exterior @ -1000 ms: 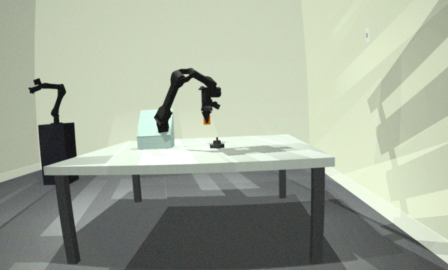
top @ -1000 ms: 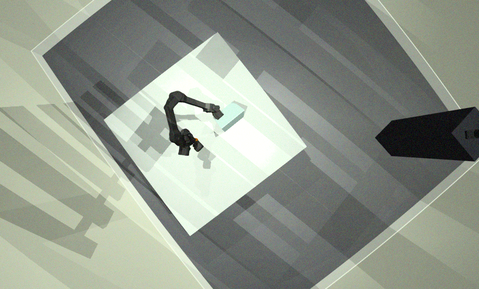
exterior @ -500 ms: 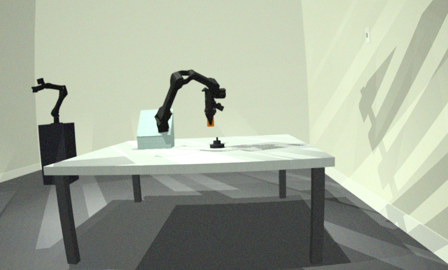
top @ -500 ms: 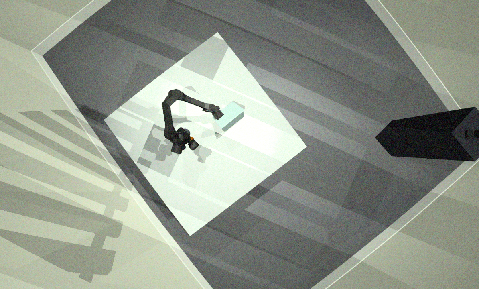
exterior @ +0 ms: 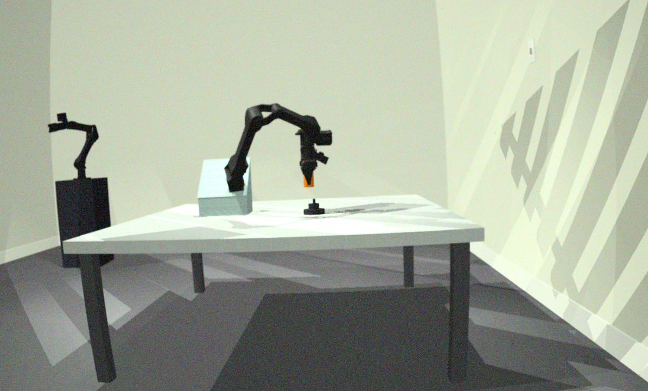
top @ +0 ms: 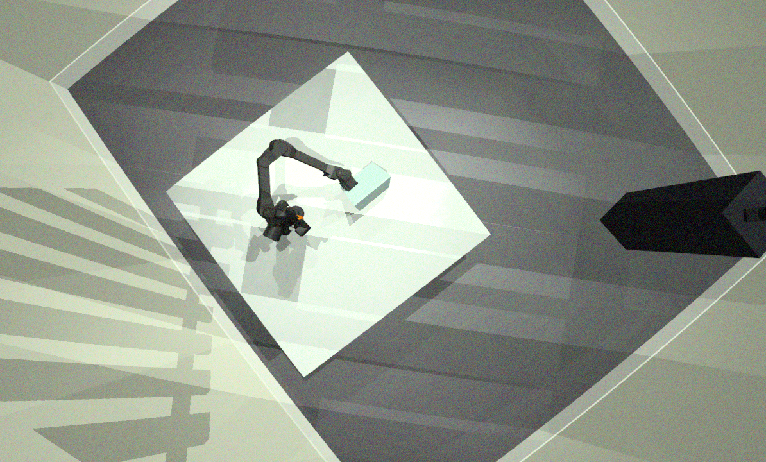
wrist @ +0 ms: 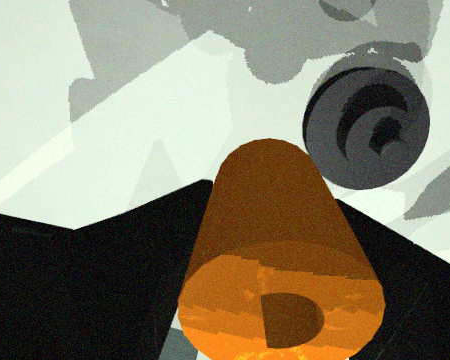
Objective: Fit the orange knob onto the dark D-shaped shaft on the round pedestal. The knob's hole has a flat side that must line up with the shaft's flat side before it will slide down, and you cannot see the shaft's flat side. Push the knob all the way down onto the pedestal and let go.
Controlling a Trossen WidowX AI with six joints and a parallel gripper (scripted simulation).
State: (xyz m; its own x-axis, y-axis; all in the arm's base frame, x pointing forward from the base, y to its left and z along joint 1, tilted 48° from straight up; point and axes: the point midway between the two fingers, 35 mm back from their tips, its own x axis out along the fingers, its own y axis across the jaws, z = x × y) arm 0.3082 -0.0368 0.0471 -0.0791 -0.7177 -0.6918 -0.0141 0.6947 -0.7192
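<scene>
My gripper (exterior: pixel 308 181) (wrist: pixel 268 200) points down and is shut on the orange knob (top: pixel 299 217) (exterior: pixel 311 181) (wrist: pixel 280 230). It holds the knob upright in the air, above the shaft's height. In the wrist view a D-shaped hole (wrist: pixel 292 321) shows in the knob's near face, flat side toward the image left. The dark round pedestal (exterior: pixel 313 212) (wrist: pixel 327 155) stands on the table, stepped, with the thin shaft (exterior: pixel 314 200) (wrist: pixel 396 147) on top. The shaft is below and slightly right of the knob in the exterior view, and up and right in the wrist view. Its flat side cannot be made out.
A pale blue block (top: pixel 367 181) (exterior: pixel 224 182) stands on the white table (top: pixel 374 287) (exterior: pixel 277 244) beside the arm's base. A second arm (exterior: pixel 86 140) stands on a dark stand (top: pixel 661 224) (exterior: pixel 82 218) away from the table. Striped shadows cross the scene.
</scene>
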